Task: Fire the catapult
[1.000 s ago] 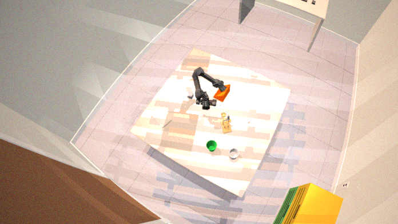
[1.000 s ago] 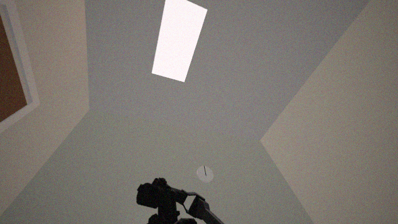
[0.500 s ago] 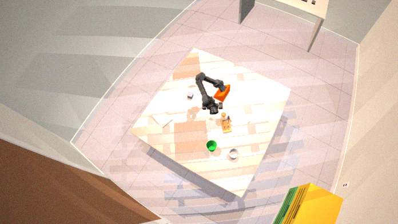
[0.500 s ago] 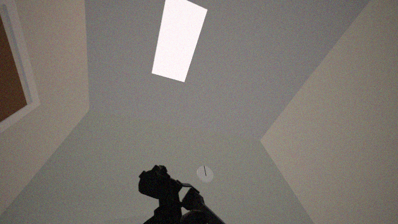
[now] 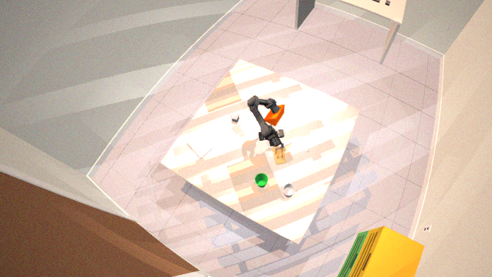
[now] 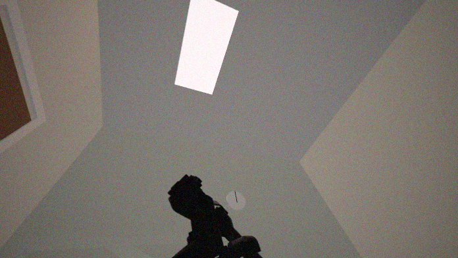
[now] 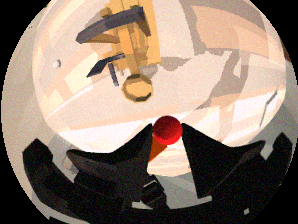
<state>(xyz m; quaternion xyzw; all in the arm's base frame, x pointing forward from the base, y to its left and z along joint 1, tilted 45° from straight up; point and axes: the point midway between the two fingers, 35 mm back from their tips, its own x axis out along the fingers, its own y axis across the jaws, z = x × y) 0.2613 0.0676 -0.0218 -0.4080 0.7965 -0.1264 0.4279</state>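
Note:
My gripper (image 7: 166,126) (image 5: 281,145) is shut on a small red ball (image 7: 168,129), held between the dark fingertips in the wrist view. It hovers just short of the wooden catapult (image 5: 281,155) (image 7: 132,32), whose round spoon cup (image 7: 137,87) lies a little ahead of the ball. The white mug (image 5: 289,190) stands on the table nearer the front edge, beyond the catapult. The ball itself is too small to make out in the top view. The exterior camera looks up at the ceiling and shows only the arm (image 6: 201,214) as a dark outline.
An orange base (image 5: 276,114) stands under the arm. A green cup (image 5: 261,179) stands left of the mug. A small white cube (image 5: 235,118) lies to the arm's left. All are on the pale wooden table (image 5: 318,106). A yellow-green cabinet (image 5: 383,254) stands on the floor.

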